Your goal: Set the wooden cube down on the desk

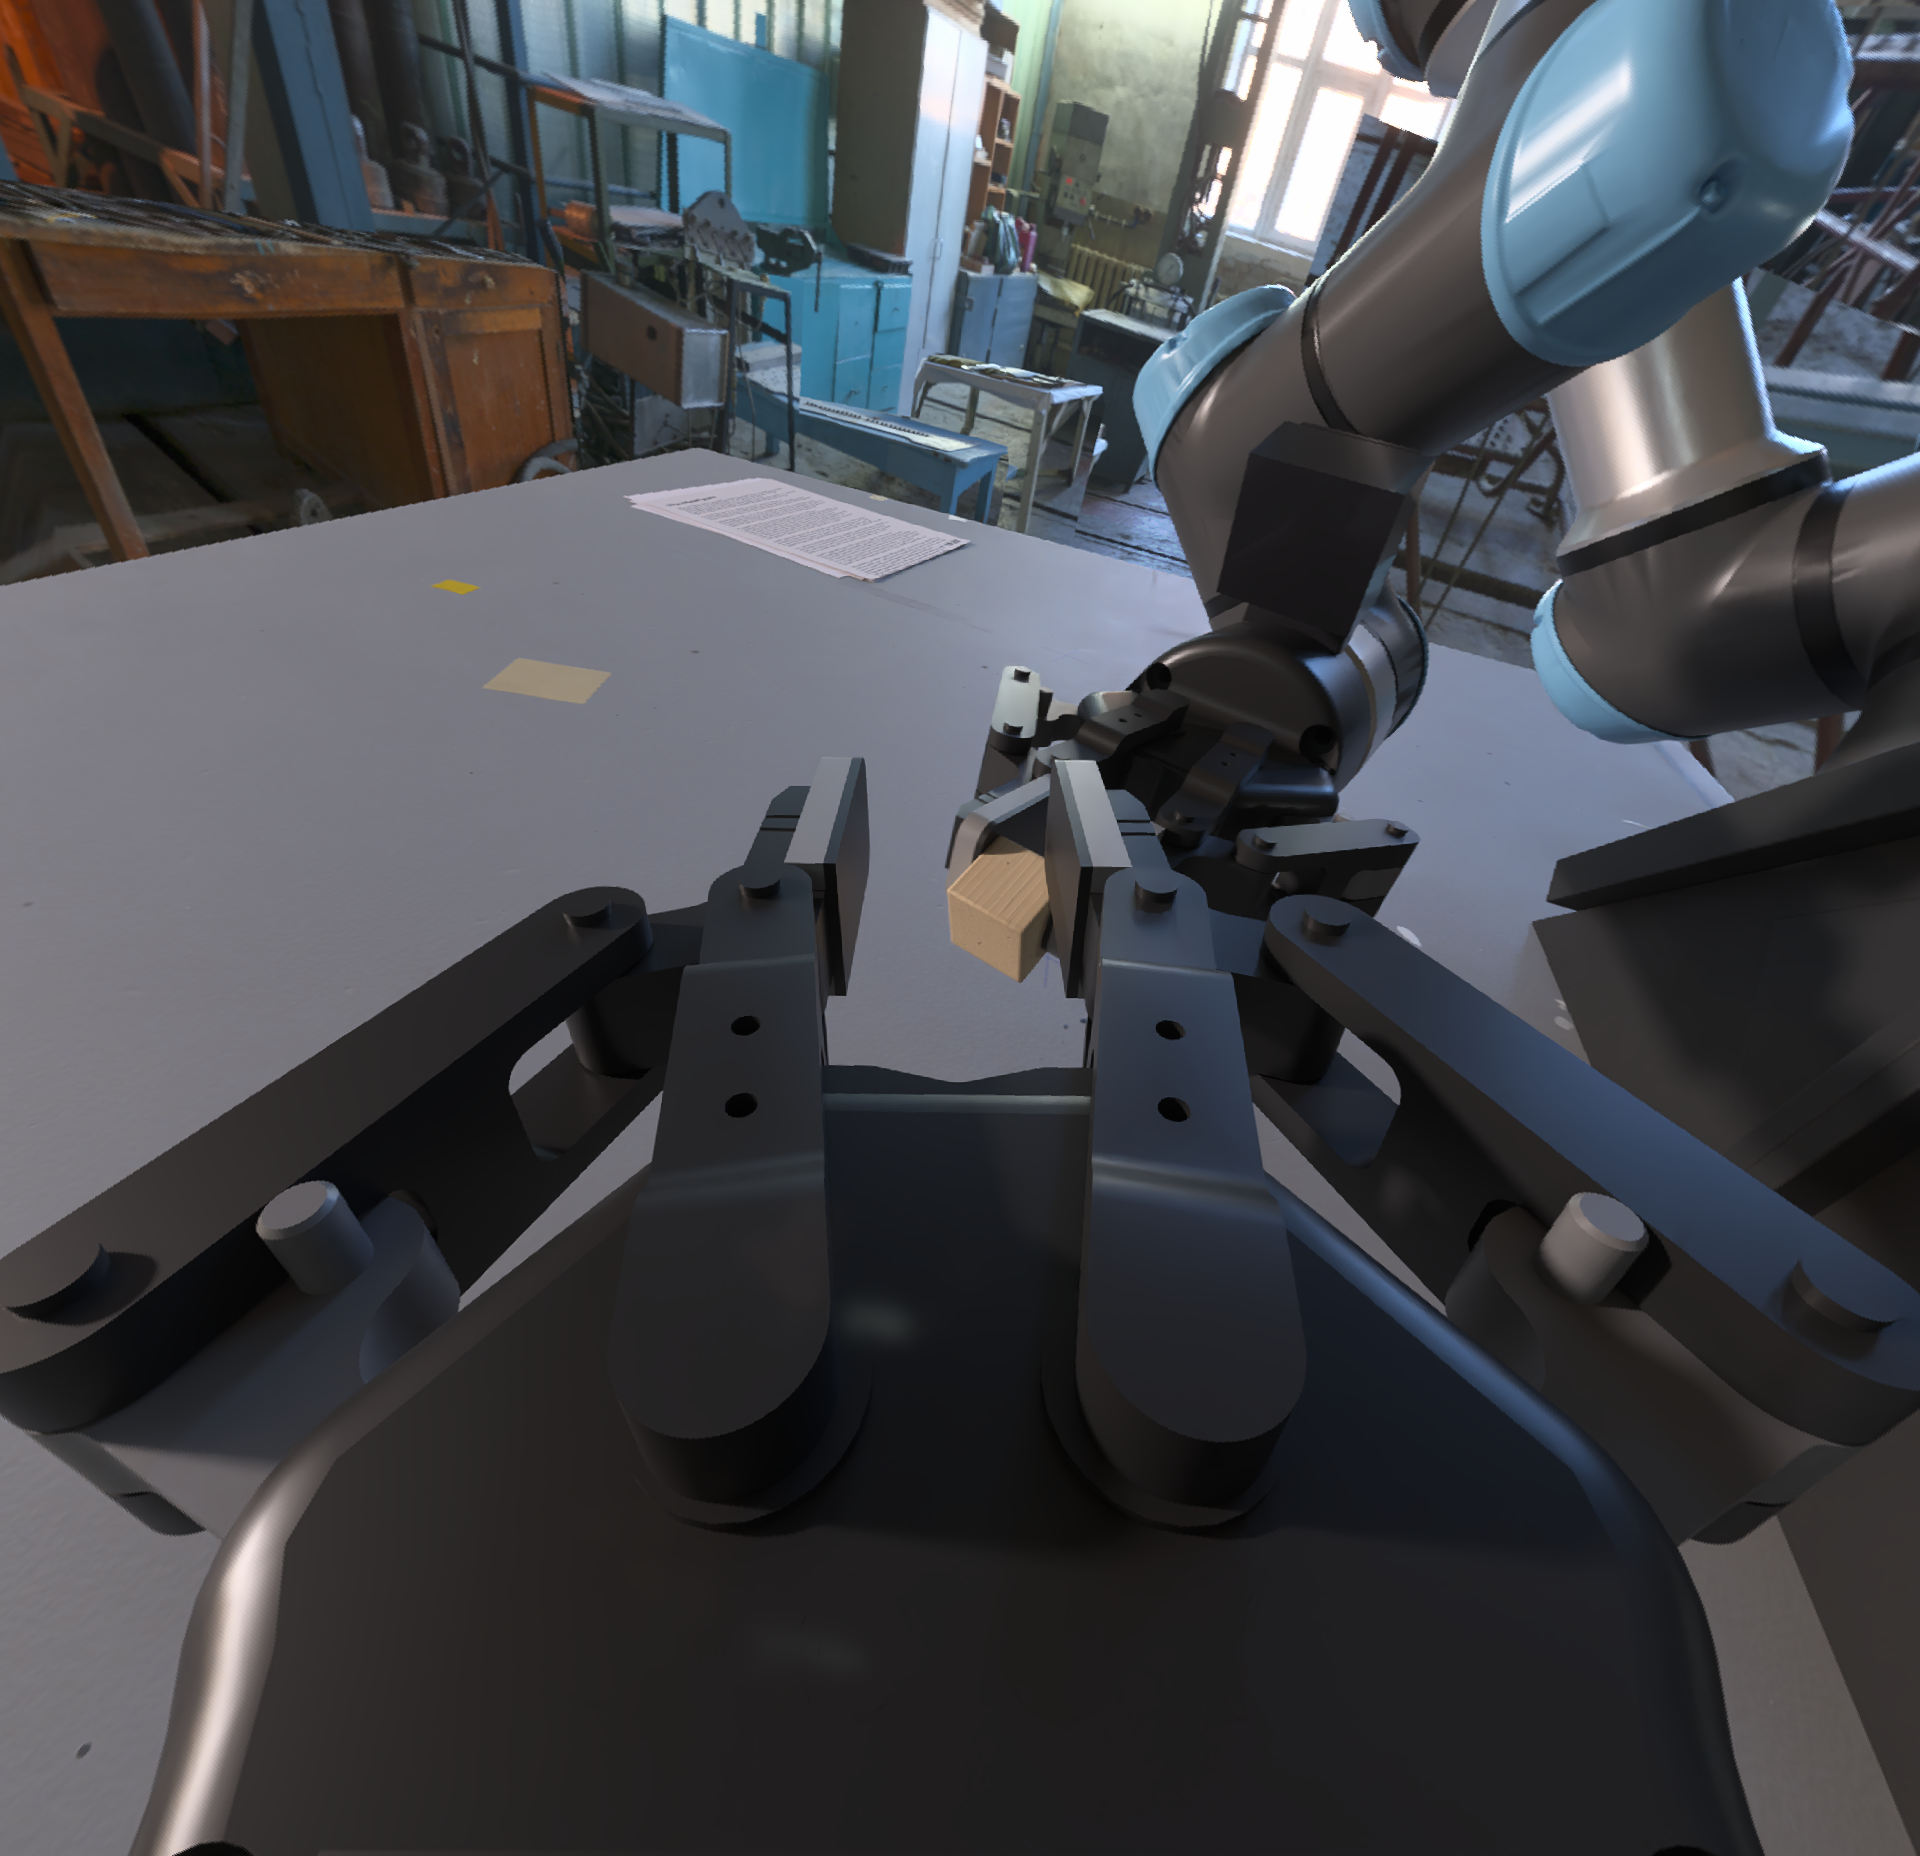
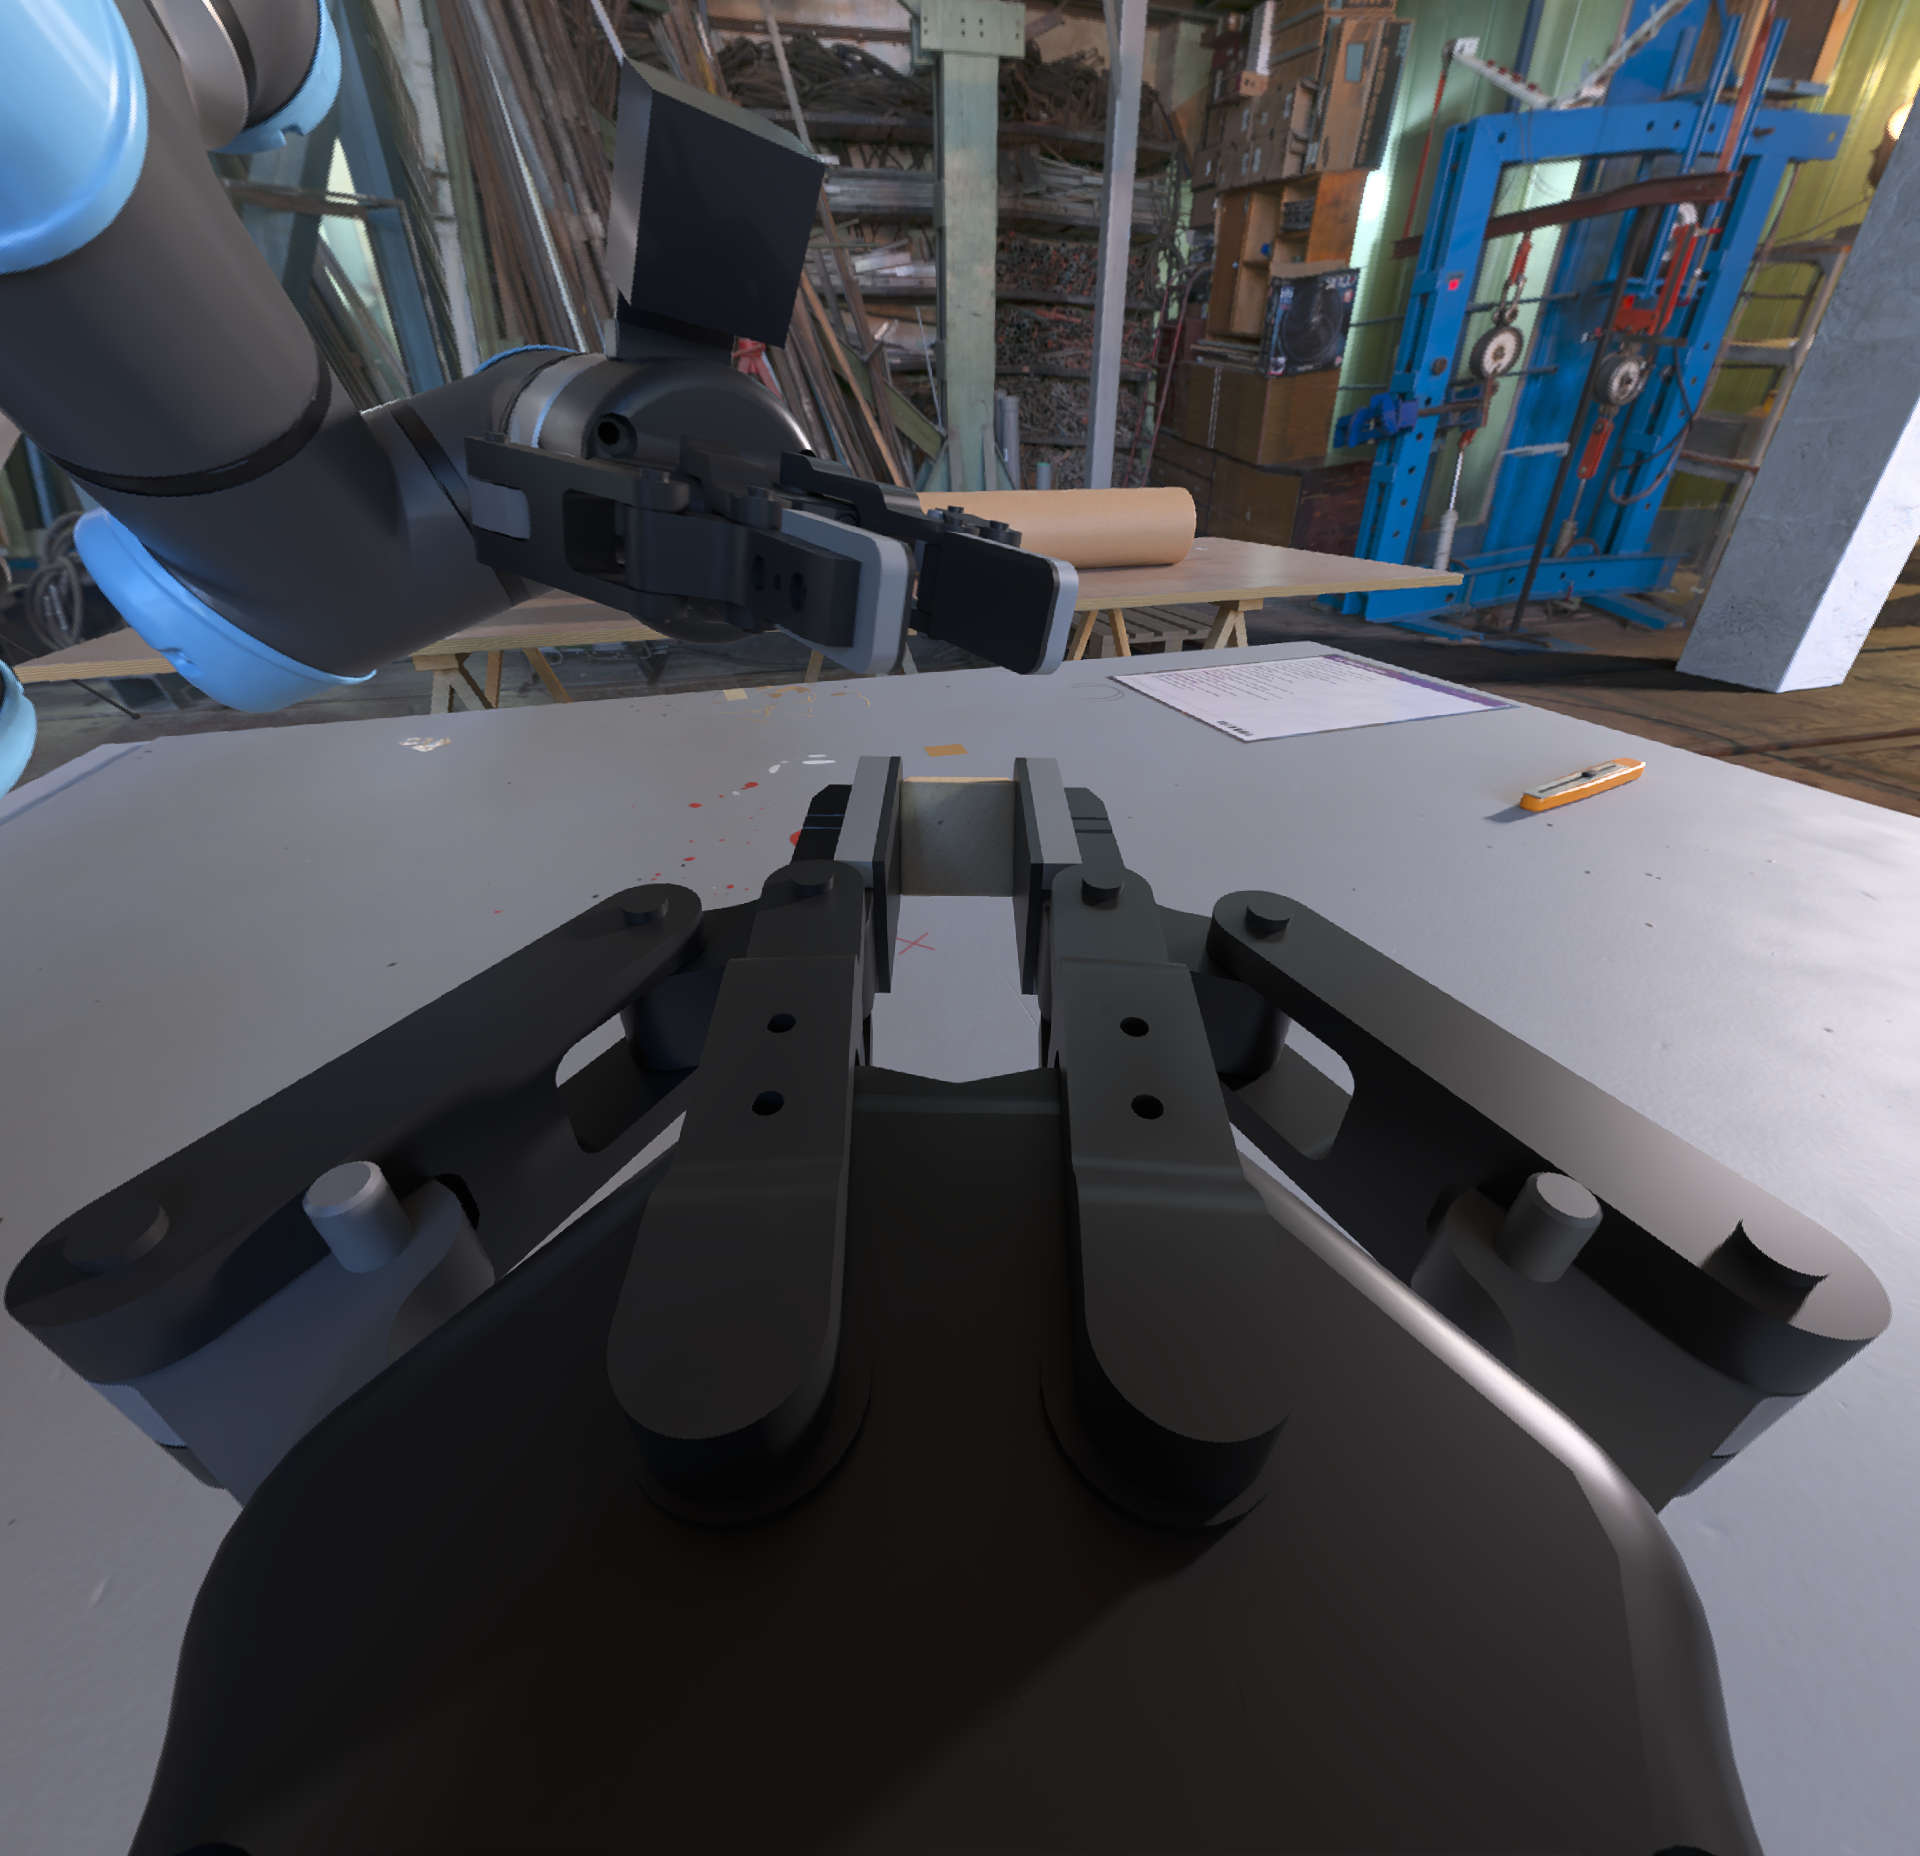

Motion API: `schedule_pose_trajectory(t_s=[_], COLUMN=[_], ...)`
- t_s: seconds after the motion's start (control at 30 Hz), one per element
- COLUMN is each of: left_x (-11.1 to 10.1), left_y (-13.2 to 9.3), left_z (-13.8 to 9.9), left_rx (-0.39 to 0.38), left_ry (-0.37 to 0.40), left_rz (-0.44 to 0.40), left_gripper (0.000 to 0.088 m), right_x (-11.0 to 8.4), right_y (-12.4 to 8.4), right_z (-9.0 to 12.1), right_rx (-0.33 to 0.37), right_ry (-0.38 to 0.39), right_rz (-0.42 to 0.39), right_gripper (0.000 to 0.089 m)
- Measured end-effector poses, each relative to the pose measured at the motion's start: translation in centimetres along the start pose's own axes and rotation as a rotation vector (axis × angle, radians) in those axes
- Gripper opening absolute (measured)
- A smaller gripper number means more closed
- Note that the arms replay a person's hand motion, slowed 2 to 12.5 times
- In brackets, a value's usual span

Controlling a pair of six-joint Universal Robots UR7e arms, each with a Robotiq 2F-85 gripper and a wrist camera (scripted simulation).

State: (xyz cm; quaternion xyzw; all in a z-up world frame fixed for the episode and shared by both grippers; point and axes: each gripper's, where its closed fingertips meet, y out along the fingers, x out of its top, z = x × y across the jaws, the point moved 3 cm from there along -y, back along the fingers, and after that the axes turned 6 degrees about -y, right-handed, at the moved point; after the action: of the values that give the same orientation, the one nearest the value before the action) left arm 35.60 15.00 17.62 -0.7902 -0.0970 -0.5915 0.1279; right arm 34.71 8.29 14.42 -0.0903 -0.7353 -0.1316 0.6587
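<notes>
Right gripper (image 2: 956,835) pinches the cube (image 2: 956,835) between its fingertips, above the desk (image 2: 1455,975). Desk lies straight below (gap unclear). Left gripper (image 1: 956,871) is half open, empty.

— Where does the left wrist view look from?
— From just behind the left gripper (image 1: 956,861), low over the desk (image 1: 312,819), looking along its fingers.
— And the right wrist view?
— From behind the right gripper (image 2: 956,835), facing the other arm.
— What do both see?
— The desk, the wooden cube (image 1: 997,907), and each other's gripper, up close.
</notes>
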Motion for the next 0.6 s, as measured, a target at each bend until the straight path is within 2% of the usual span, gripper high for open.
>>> schedule_pose_trajectory(t_s=[0.27,0.6], left_x=[-0.35,-0.47], left_y=[0.51,0.67], left_z=[-0.84,-0.58], left_rx=[-0.029,0.0], left_ry=[0.008,0.023], left_rz=[0.019,0.028], left_gripper=[0.0359,0.0341], right_x=[-0.15,-0.09], right_y=[0.12,0.12], right_z=[0.04,0.11], right_rx=[-0.003,-0.007], right_ry=[-0.001,-0.004], right_rz=[0.01,0.01], right_gripper=[0.0189,0.0189])
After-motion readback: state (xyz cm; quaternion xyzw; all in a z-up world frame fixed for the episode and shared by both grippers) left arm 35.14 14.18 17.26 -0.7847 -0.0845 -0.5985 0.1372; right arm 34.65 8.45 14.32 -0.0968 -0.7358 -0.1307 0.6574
